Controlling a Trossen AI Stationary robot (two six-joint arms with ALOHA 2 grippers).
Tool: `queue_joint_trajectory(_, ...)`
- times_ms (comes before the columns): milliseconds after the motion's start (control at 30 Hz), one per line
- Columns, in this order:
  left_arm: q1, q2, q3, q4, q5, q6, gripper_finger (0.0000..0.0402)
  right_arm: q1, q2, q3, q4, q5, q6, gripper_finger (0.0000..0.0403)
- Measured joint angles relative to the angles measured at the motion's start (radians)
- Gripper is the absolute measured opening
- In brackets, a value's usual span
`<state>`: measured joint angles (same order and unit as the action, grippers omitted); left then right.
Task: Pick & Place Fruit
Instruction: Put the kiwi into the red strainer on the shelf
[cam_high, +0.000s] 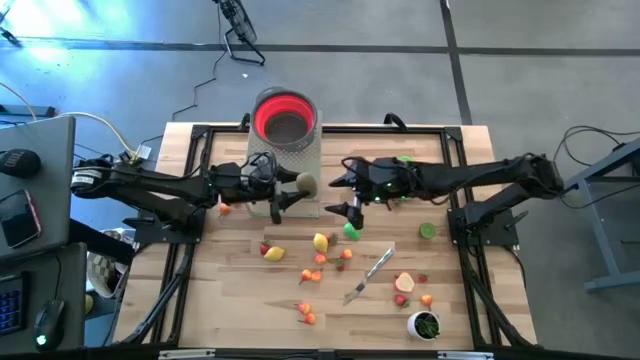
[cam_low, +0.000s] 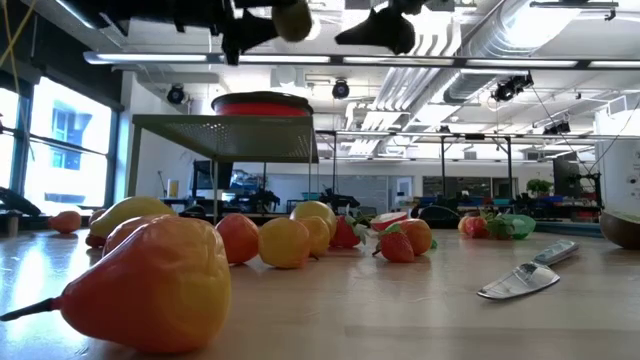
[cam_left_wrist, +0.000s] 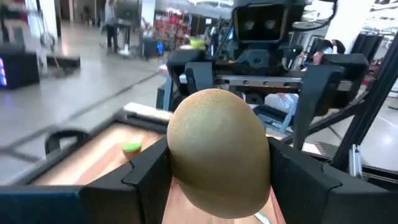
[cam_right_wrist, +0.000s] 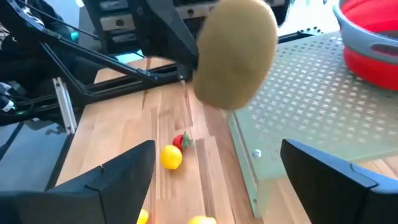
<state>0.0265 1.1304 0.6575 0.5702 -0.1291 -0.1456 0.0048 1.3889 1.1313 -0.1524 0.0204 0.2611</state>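
From above, the left gripper (cam_high: 297, 190) pinches a tan kiwi (cam_high: 306, 184) beside the perforated stand (cam_high: 300, 155) carrying the red bowl (cam_high: 285, 113), facing the right gripper (cam_high: 350, 193), while other fruit pieces (cam_high: 320, 241) lie scattered on the table (cam_high: 470, 290) near the knife (cam_high: 372, 272). The left wrist view shows its 2 fingers (cam_left_wrist: 146, 171) pressed against the kiwi (cam_left_wrist: 219, 152). The right wrist view shows that gripper's fingers (cam_right_wrist: 115, 171) spread wide, empty, just short of the kiwi (cam_right_wrist: 236, 53).

A red bowl (cam_high: 285, 113) stands on a perforated metal stand (cam_high: 290, 155) at the far side of the wooden table (cam_high: 230, 300). A silver knife (cam_high: 370, 275) lies on the table, and a small white cup (cam_high: 424, 325) with green contents stands near the front edge. A keyboard (cam_high: 8, 300) lies beside the table.
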Motion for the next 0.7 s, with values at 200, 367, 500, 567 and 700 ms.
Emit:
queue_joint_trajectory(200, 0.016, -0.006, 0.105, -0.087, -0.051, 0.107, 0.0223, 0.0, -0.063, -0.002, -0.068, 0.005, 0.003, 0.0329)
queue_joint_trajectory(367, 0.082, -0.009, 0.254, -0.365, -0.157, 0.126, 0.0223, 0.0, -0.071, 0.0, -0.068, 0.004, 0.001, 0.0326)
queue_joint_trajectory(500, 0.155, -0.01, 0.379, -0.602, -0.212, 0.12, 0.0223, 0.0, -0.071, -0.001, -0.07, 0.006, 0.001, 0.0326)
queue_joint_trajectory(567, 0.194, -0.01, 0.421, -0.697, -0.222, 0.11, 0.0223, 0.0, -0.071, -0.001, -0.07, 0.006, 0.0, 0.0326)
queue_joint_trajectory(700, 0.27, -0.009, 0.463, -0.794, -0.223, 0.092, 0.0223, 0.0, -0.071, -0.001, -0.07, 0.006, 0.0, 0.0326)
